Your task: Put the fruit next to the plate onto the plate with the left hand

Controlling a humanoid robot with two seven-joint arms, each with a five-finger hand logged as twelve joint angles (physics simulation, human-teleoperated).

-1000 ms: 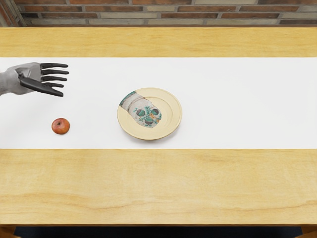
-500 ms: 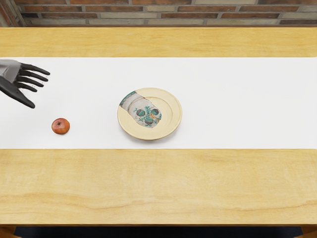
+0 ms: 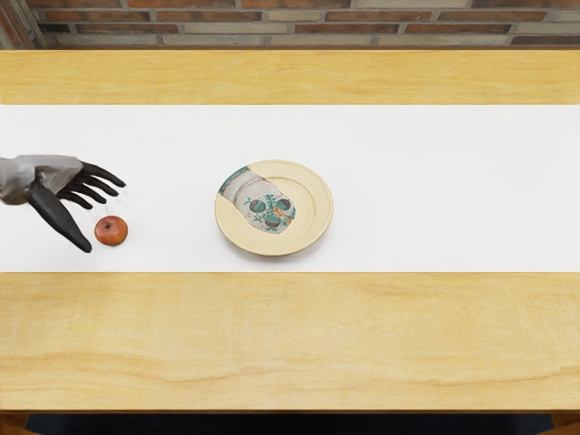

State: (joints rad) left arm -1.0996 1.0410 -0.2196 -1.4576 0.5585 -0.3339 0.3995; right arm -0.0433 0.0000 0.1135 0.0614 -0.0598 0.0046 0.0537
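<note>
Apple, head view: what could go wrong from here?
1. The left hand is open, fingers spread beside the apple, not around it; a nudge could roll the round fruit away.
2. The plate lies apart to the right; a loose grasp might drop the apple on the way.
3. The plate looks shallow; the apple could roll off.

Left robot hand (image 3: 62, 188) right by the apple (image 3: 111, 230)
We've got its fingers spread, holding nothing, thumb just left of the apple; the patterned plate (image 3: 314, 207) sits well apart to the right on the desk (image 3: 290, 335) and its white runner (image 3: 435, 181).
</note>
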